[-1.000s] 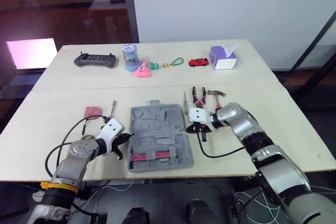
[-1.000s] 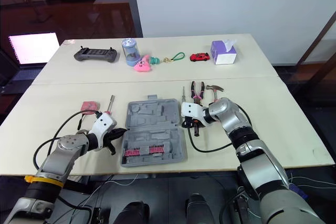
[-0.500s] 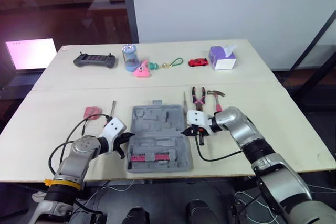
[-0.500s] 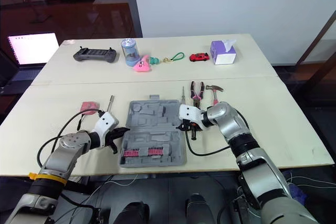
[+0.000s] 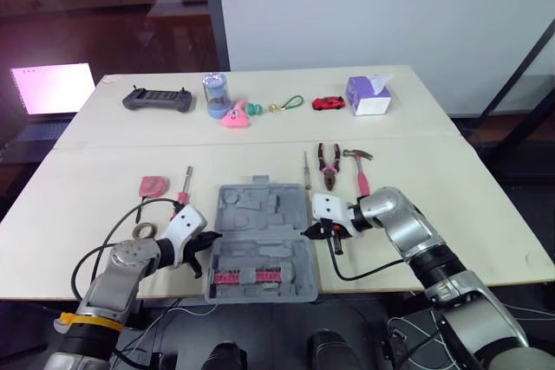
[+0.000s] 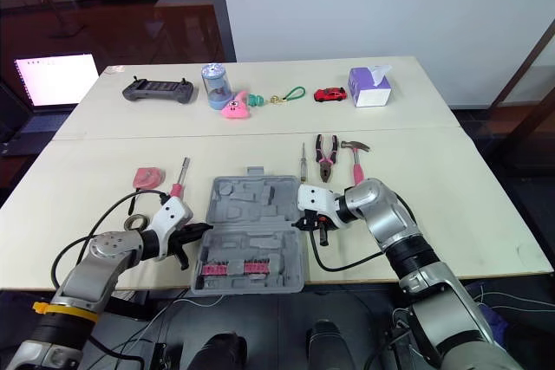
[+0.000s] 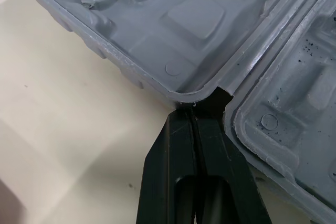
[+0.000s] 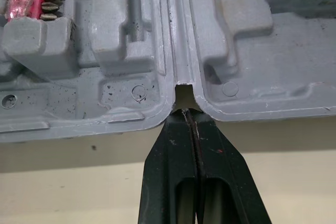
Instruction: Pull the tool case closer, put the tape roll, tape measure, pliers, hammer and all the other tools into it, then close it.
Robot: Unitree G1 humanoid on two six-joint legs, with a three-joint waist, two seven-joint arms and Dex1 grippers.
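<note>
Left tool [image 7: 195, 115], fingers together, meets hinge notch of tool case [image 7: 173, 30]

Pale table [image 5: 78, 188], seam across the middle. Far half, left to right: game controller [image 5: 157, 100], blue jar [image 5: 214, 93], pink toy [image 5: 233, 116], key ring [image 5: 286, 106], red toy car [image 5: 328, 103], tissue box [image 5: 368, 94]. Near half: open grey tool case [image 5: 263, 231] at centre; tape measure [image 5: 153, 185], red-handled screwdriver [image 5: 185, 186] and tape roll [image 5: 143, 231] to its left; thin screwdriver [image 5: 306, 169], pliers [image 5: 329, 165] and hammer [image 5: 359, 171] to its far right.
</note>
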